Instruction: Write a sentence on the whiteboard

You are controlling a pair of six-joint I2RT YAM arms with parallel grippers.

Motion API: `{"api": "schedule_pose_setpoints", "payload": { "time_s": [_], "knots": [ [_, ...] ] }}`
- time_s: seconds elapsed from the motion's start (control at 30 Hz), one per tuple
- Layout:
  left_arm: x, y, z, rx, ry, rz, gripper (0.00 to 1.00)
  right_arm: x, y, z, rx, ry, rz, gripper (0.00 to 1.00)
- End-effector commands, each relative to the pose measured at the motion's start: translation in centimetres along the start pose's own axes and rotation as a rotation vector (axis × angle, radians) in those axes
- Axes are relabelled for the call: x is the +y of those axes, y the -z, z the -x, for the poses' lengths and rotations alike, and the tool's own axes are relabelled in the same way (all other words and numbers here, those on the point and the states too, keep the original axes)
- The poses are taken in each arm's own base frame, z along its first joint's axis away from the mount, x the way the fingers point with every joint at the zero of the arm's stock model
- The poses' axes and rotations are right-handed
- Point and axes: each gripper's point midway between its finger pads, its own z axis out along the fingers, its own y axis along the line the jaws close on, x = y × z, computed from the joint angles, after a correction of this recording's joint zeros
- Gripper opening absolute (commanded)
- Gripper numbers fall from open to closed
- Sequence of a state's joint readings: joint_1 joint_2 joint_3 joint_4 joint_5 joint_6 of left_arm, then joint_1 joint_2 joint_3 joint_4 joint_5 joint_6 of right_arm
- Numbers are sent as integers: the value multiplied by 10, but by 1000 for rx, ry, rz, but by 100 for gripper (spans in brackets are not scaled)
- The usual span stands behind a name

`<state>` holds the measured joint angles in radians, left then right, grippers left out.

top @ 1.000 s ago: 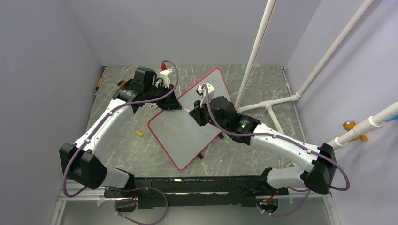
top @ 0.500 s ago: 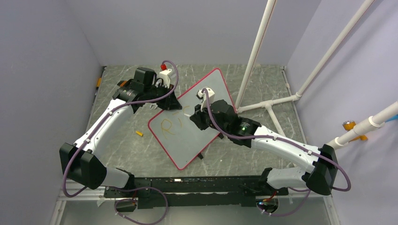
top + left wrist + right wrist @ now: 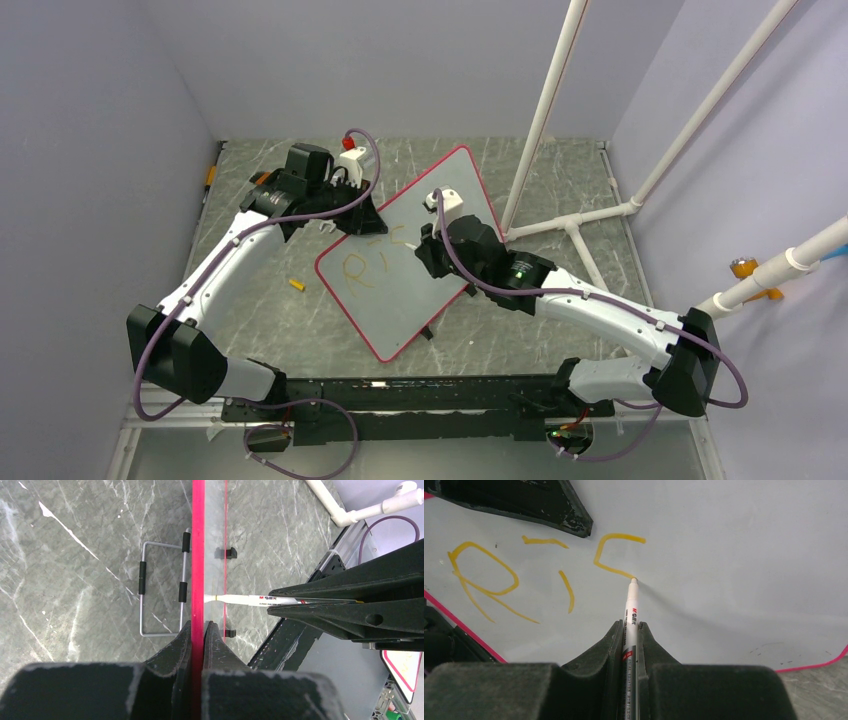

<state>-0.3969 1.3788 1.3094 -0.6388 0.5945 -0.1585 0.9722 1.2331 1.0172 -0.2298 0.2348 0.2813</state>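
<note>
Two arms [image 3: 232,252] extended | left pincer [image 3: 198,630] clamps whiteboard [image 3: 198,540] | right pincer [image 3: 631,627] grips marker [image 3: 631,600]

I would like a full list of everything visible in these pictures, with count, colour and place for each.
whiteboard: 1, pale grey, red rim, mid-table
sentence: "Ri" plus one unfinished letter, orange-yellow, on the whiteboard
marker: 1, white, tip at the last stroke
small piece: 1, yellow-orange, left of the whiteboard
wire stand: 1, metal, black sleeves, beside the rim
pipes: several, white, right side
table: 1, grey marbled
left gripper: black, shut on the rim
right gripper: black, shut on the marker
</note>
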Motion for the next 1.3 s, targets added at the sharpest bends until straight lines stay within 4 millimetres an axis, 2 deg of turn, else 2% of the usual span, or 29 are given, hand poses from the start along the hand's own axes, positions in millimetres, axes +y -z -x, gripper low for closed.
{"api": "schedule_pose_setpoints", "payload": {
  "time_s": [0.0, 0.37, 0.8, 1.07, 1.27],
  "knots": [
    [25, 0, 25, -84, -178, 147, 0, -11, -5, -15, 47, 2, -53, 0],
    [24, 0, 25, -84, -174, 148, 0, -8, -2, -32, 92, -11, -21, 0],
    [24, 0, 25, -86, -178, 148, 0, 12, 1, -28, 93, -14, 85, 0],
    [23, 1, 26, -88, -179, 149, 0, 30, 1, -14, 70, -6, 164, 0],
    [23, 1, 25, -87, -179, 148, 0, 41, 6, 12, -2, -6, 214, 0]
  ]
}}
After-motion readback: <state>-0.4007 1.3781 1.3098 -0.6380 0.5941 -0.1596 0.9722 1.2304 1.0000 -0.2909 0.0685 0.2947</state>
